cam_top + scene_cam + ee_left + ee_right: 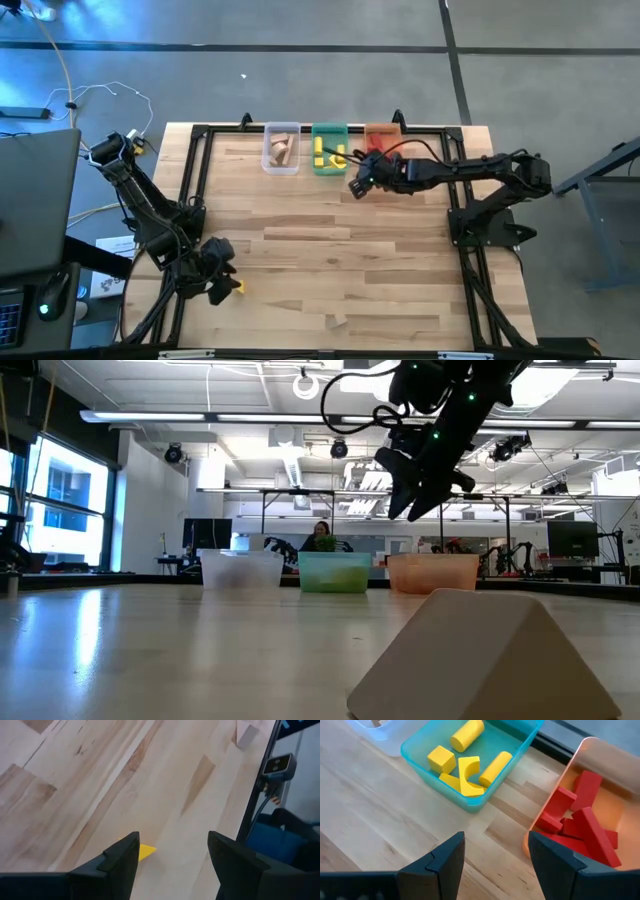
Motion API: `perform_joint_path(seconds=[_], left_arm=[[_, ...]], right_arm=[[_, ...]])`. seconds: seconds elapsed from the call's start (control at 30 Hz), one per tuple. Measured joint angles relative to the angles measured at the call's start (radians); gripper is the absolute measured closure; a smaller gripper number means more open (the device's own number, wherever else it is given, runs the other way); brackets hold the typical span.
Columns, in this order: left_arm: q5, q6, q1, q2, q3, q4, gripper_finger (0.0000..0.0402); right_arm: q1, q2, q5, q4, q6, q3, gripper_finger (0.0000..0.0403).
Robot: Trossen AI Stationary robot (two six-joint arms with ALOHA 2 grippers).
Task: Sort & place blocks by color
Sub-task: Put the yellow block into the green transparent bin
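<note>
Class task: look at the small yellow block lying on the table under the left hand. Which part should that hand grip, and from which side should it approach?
The yellow block lies flat on the table, and only a pointed corner shows beside a finger, so it is probably a wedge. The left hand already sits open above it. I would come straight down and pinch its two flat side faces, not the sloped ones, which might slip.

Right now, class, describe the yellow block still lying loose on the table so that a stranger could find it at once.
Start at the wooden table and go to its near left corner, where the left claw hangs open. The yellow block lies flat on the bare wood beside that claw. It is the only yellow piece outside the green bin.
</note>
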Motion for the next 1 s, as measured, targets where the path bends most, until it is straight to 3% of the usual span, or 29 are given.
perform_joint_path(seconds=[0.47,0.67,1.0], left_arm=[[0.042,-0.077,0.018,0.000,0.001,0.101,0.0181],[0.076,-0.078,0.038,0.000,0.063,0.088,0.0181],[0.085,-0.154,0.051,0.000,0.175,-0.106,0.0181]], right_arm=[[0.056,0.000,0.027,-0.001,-0.001,0.000,0.0199],[0.074,0.000,0.034,-0.001,-0.001,0.000,0.0199],[0.117,0.000,0.065,-0.006,-0.003,0.000,0.0199]])
